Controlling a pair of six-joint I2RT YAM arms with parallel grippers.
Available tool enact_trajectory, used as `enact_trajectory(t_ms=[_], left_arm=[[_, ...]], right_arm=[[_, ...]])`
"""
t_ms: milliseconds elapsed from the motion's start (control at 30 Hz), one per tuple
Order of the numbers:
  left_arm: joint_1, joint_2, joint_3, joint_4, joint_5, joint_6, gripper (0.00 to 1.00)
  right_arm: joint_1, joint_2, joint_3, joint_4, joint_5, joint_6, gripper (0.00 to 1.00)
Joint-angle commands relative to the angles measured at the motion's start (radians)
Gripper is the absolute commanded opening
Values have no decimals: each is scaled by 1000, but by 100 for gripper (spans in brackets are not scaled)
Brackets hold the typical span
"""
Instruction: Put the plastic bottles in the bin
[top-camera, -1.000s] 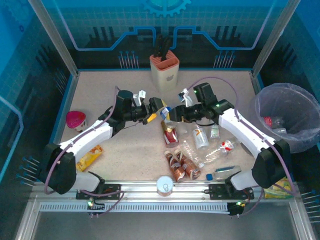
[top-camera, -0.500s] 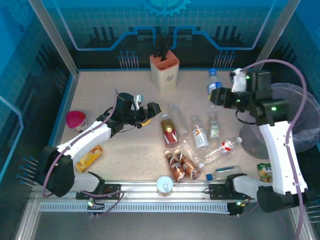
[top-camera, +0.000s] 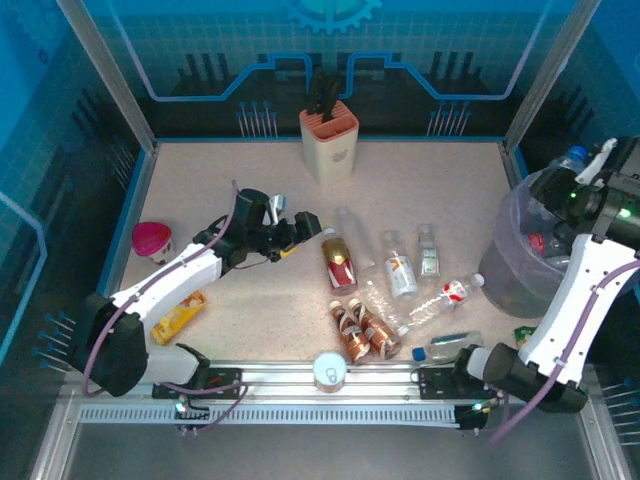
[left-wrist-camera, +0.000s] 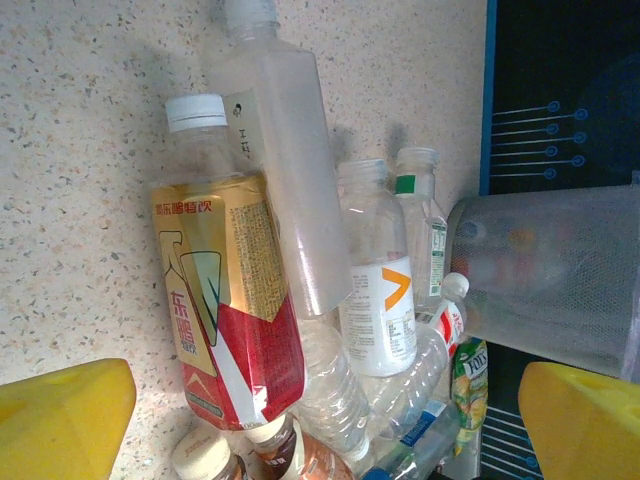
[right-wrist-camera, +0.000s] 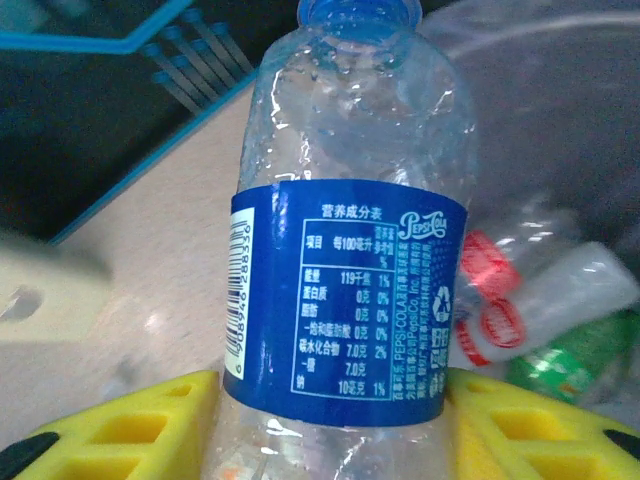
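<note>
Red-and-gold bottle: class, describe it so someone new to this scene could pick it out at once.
Start at the beige knife block at the table's far edge and come toward the arms. The red-and-gold bottle lies just right of the left gripper. Next to it are a clear bottle and brown bottles; only it wears a red and gold wrap.

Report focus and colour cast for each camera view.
Top external: blue cast from the walls, even light, soft detail. Left wrist: red-gold bottle sharp, yellow fingers blurred in the corners. Right wrist: blue-label bottle crisp with legible print, the bottles behind it, inside the bin, out of focus.
</note>
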Motion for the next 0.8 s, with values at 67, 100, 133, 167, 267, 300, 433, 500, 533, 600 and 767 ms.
enact_trajectory(t_ms=[67,100,133,167,267,300,433,500,533,600,767], left_arm=[[-9,-25,-4,-45,-19,36,99],[-9,-21,-2,-45,-19,35,99],[-9,-14,0,-47,-19,36,99],[-9,-7,3,-47,-17,33,99],[-13,10,5,-42,-14,31,99],[-14,15,5,-39,-14,30,99],[-21,32,8,-27,-13,24,99],[-25,37,7,-27,-17,25,99],[-25,40,9,-26,-19,25,99],[-26,44,9,-28,-19,25,99],[-25,44,6,-38,-26,36,99]], right_arm=[[-76,45,-75,9,81,-35,0],[-84,57,-93,24,89,-35,0],[-90,66,-111,42,99,-35,0],[-94,74,-127,61,105,-32,0],[-96,117,-176,108,97,-25,0],[-95,131,-192,118,91,-21,0],[-78,170,-273,172,81,-8,0],[-54,179,-315,201,92,-4,0],[-43,185,-334,213,92,0,0],[-27,197,-372,238,91,10,0],[3,219,-423,266,80,18,20]])
